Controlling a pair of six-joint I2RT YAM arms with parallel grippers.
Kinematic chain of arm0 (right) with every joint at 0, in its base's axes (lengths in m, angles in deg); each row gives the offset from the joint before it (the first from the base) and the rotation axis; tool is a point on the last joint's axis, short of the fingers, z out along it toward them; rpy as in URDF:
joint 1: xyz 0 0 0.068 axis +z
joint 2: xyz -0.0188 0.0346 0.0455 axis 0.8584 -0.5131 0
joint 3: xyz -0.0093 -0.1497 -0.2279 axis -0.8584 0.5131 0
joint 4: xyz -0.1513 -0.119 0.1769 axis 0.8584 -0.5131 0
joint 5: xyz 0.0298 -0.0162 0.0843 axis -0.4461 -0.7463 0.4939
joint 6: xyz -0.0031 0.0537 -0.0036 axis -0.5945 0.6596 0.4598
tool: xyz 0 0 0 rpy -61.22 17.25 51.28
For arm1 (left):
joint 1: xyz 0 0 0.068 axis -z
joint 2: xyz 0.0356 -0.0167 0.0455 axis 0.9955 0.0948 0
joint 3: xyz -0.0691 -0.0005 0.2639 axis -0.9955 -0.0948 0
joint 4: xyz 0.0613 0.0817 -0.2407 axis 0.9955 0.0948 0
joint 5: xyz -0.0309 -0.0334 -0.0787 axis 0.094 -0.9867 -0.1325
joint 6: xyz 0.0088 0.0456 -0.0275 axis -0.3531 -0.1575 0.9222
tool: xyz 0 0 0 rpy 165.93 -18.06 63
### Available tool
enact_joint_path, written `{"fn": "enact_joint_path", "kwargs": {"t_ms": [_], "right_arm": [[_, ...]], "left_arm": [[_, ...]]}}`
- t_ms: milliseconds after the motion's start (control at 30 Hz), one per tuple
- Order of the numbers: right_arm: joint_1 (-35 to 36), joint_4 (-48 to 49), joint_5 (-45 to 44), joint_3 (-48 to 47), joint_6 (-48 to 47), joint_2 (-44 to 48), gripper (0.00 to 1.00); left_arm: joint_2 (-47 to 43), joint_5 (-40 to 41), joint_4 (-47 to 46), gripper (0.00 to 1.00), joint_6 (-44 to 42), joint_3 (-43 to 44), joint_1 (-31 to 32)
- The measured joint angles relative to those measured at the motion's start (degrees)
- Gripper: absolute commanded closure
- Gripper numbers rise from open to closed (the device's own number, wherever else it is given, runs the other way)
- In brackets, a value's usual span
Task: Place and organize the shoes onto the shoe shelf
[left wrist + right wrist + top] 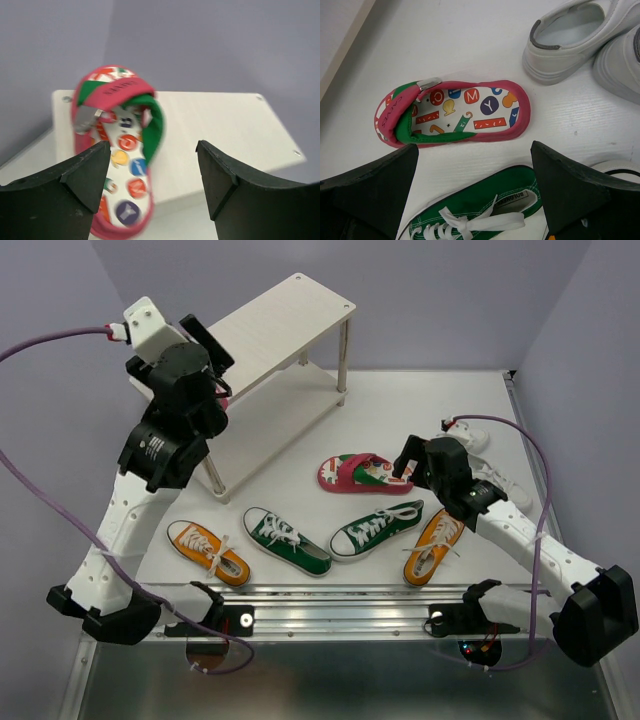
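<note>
1. the left gripper (152, 146) is up at the shelf (285, 312), spread wide. a pink flip-flop (122, 150) sits between its fingers, close against one. i cannot tell whether the shoe rests on a board yet.
2. the right gripper (475, 147) hovers wide open and empty over the second flip-flop (462, 107). that one lies flat on the surface (430, 400) near the white sneakers (570, 45).
3. to do this step well, i would set the first flip-flop flat, square to the board's edge at one end, with room beside it for its mate.
4. the green sneakers (287, 538) and orange sneakers (208, 552) lie on the surface near the arms' bases.
5. the flip-flops look thin and bendy, each with a broad pink-and-green strap and a white printed footbed. pinched at one end, they would likely droop.
6. the shelf boards are flat, pale and faintly grained, on thin legs. the laced sneakers look like canvas with white rubber soles.
</note>
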Motion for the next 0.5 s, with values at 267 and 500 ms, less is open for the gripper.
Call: {"fn": "enact_joint_path", "kwargs": {"t_ms": [267, 500], "right_arm": [[0.00, 0.00, 0.26, 0.00, -0.55, 0.00, 0.00], [0.00, 0.02, -1.16, 0.68, -0.26, 2.99, 0.00]], "left_arm": [[6.36, 14.53, -4.87, 0.21, -11.58, 9.84, 31.06], [19.54, 9.44, 0.92, 0.21, -6.08, 10.16, 35.74]]}}
